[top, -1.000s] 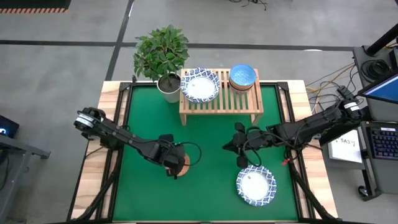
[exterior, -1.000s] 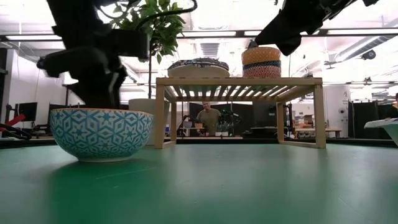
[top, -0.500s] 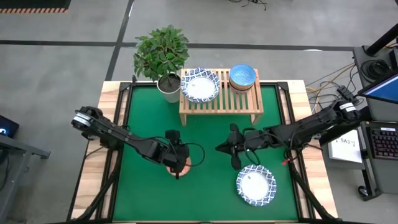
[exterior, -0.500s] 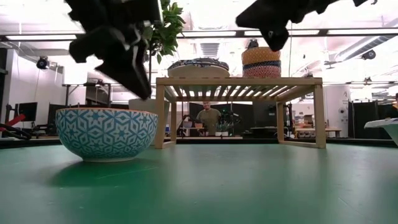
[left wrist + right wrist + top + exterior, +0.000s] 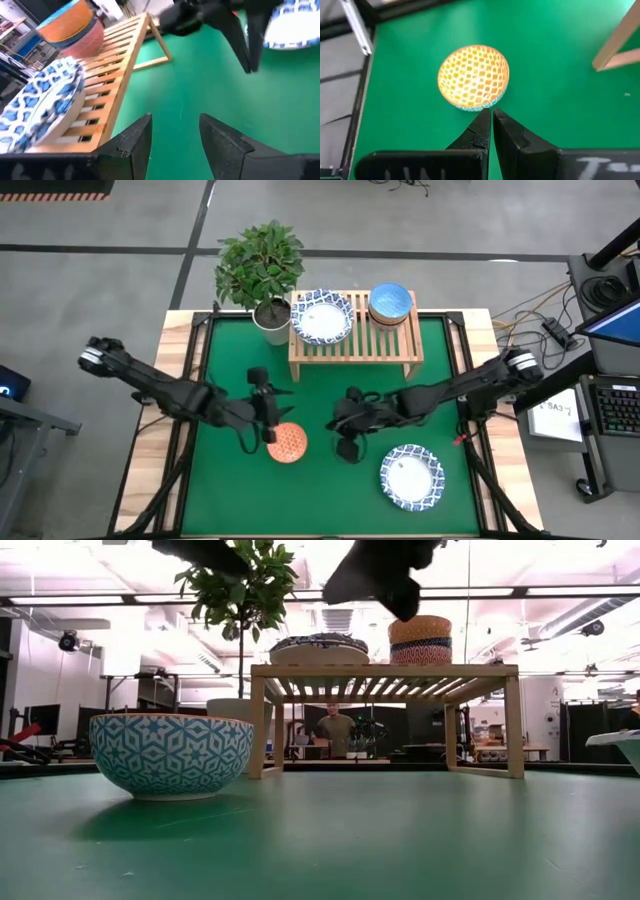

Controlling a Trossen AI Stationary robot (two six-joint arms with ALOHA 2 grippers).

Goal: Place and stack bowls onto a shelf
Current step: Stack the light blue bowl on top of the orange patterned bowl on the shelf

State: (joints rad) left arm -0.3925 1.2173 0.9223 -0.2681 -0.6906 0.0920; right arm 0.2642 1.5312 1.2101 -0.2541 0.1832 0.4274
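A small bowl, orange lattice inside (image 5: 473, 76) and teal star pattern outside (image 5: 168, 753), rests on its base on the green mat (image 5: 286, 442). My left gripper (image 5: 270, 405) (image 5: 175, 135) hovers open just to the bowl's far-left, raised above it. My right gripper (image 5: 335, 422) (image 5: 491, 125) is shut and hangs to the bowl's right, pointing at it without touching. A wide white blue-rimmed bowl (image 5: 411, 477) sits near the table's near-right corner. The shelf (image 5: 355, 340) carries a white blue-rimmed bowl stack (image 5: 321, 316) and a stack of small bowls (image 5: 390, 303).
A potted plant (image 5: 262, 265) in a white pot (image 5: 270, 320) stands at the shelf's left end. Open green mat lies between the shelf and the two loose bowls. Both arms cross the mat's middle. A person (image 5: 335, 730) is far behind the shelf.
My left gripper has risen off the small bowl and drawn back toward the far-left, leaving the bowl on the mat. My right gripper has travelled left across the mat toward that bowl.
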